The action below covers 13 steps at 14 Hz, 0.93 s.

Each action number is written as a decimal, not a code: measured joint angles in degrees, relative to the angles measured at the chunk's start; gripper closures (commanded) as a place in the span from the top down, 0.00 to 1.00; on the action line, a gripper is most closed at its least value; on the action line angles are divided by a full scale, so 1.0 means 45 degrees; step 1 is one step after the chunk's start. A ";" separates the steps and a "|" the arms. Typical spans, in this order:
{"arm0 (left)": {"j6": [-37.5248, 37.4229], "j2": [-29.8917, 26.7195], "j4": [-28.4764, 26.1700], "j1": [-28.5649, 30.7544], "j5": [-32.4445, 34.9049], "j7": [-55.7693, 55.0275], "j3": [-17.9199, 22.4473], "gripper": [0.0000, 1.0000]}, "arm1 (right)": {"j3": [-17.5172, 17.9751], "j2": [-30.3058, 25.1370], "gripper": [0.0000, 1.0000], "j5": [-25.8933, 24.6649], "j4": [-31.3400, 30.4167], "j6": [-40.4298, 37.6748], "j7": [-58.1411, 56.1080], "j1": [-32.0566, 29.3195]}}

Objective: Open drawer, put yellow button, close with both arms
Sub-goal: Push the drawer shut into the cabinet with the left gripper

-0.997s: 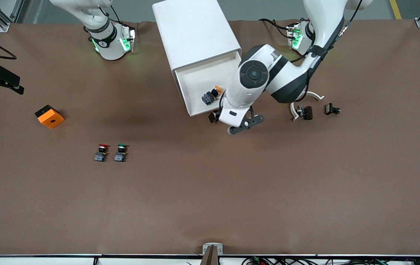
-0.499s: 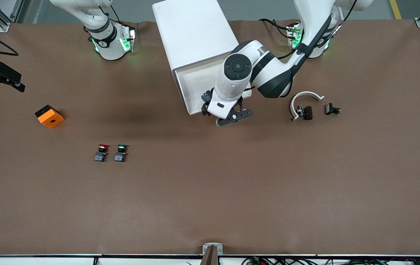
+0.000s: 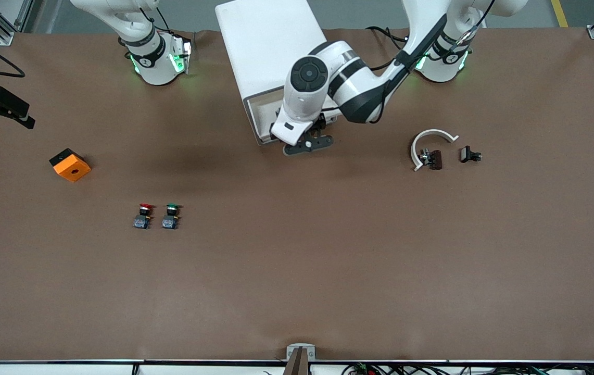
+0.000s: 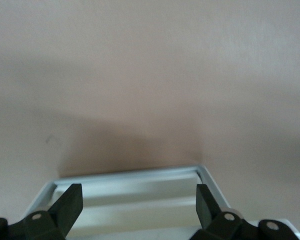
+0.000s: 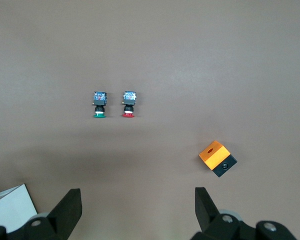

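Note:
The white cabinet (image 3: 270, 47) stands between the arms' bases. Its highest drawer (image 3: 260, 115) sticks out only a little. My left gripper (image 3: 286, 134) is at the drawer's front. In the left wrist view the left gripper (image 4: 138, 205) is open and empty, with the drawer's front rim (image 4: 130, 175) between its fingers. The yellow button is hidden. My right gripper (image 5: 138, 205) is open and empty, high over the table. It is at the left edge of the front view. A corner of the cabinet (image 5: 10, 202) shows beside it.
The red-capped button (image 3: 143, 214) and the green-capped button (image 3: 171, 214) stand side by side nearer the front camera. An orange block (image 3: 70, 164) lies toward the right arm's end. A white curved piece (image 3: 429, 138) and small black parts (image 3: 469, 154) lie toward the left arm's end.
My left gripper has moved toward the cabinet with the drawer's front, and the drawer has slid mostly in. The yellow button has gone out of sight. The right arm has not moved.

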 measured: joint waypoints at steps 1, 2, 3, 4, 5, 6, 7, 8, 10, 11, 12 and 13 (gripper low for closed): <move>-0.0006 -0.0001 -0.0039 -0.0006 0.0000 -0.0156 -0.0196 1.00 | 0.0000 -0.0016 1.00 0.0003 -0.0024 0.0000 0.0033 0.0019; -0.0009 -0.0001 -0.0082 -0.0011 0.0000 -0.0273 -0.0354 1.00 | 0.0000 -0.0022 1.00 0.0006 -0.0035 0.0000 0.0042 0.0025; -0.0011 -0.0001 -0.0140 -0.0011 0.0000 -0.0304 -0.0483 1.00 | -0.0001 -0.0024 1.00 0.0006 -0.0041 0.0001 0.0048 0.0025; -0.0012 -0.0001 -0.0189 -0.0012 0.0000 -0.0307 -0.0588 1.00 | -0.0004 -0.0025 1.00 0.0006 -0.0045 0.0001 0.0049 0.0025; -0.0018 -0.0001 -0.0217 -0.0010 0.0000 -0.0323 -0.0702 1.00 | -0.0010 -0.0026 1.00 0.0006 -0.0046 0.0002 0.0048 0.0024; -0.0076 -0.0001 -0.0237 -0.0010 0.0000 -0.0396 -0.0835 1.00 | -0.0017 -0.0026 1.00 0.0006 -0.0047 0.0004 0.0048 0.0024; -0.0190 -0.0001 -0.0239 -0.0011 0.0000 -0.0520 -0.0974 1.00 | -0.0019 -0.0026 1.00 0.0006 -0.0047 0.0006 0.0048 0.0024; -0.0279 -0.0001 -0.0241 -0.0011 0.0000 -0.0593 -0.1116 1.00 | -0.0020 -0.0026 1.00 0.0006 -0.0048 0.0007 0.0048 0.0024; -0.0411 -0.0001 -0.0247 -0.0012 0.0000 -0.0711 -0.1314 1.00 | -0.0020 -0.0027 1.00 0.0006 -0.0049 0.0014 0.0048 0.0024; -0.0453 -0.0001 -0.0247 -0.0012 0.0000 -0.0725 -0.1359 1.00 | -0.0021 -0.0027 1.00 0.0006 -0.0050 0.0017 0.0048 0.0024; -0.0465 -0.0001 -0.0247 -0.0012 -0.0055 -0.0734 -0.1379 1.00 | -0.0020 -0.0027 1.00 0.0006 -0.0050 0.0019 0.0048 0.0024; -0.0476 -0.0001 -0.0248 -0.0011 -0.0185 -0.0734 -0.1382 1.00 | -0.0020 -0.0027 1.00 0.0006 -0.0050 0.0020 0.0048 0.0024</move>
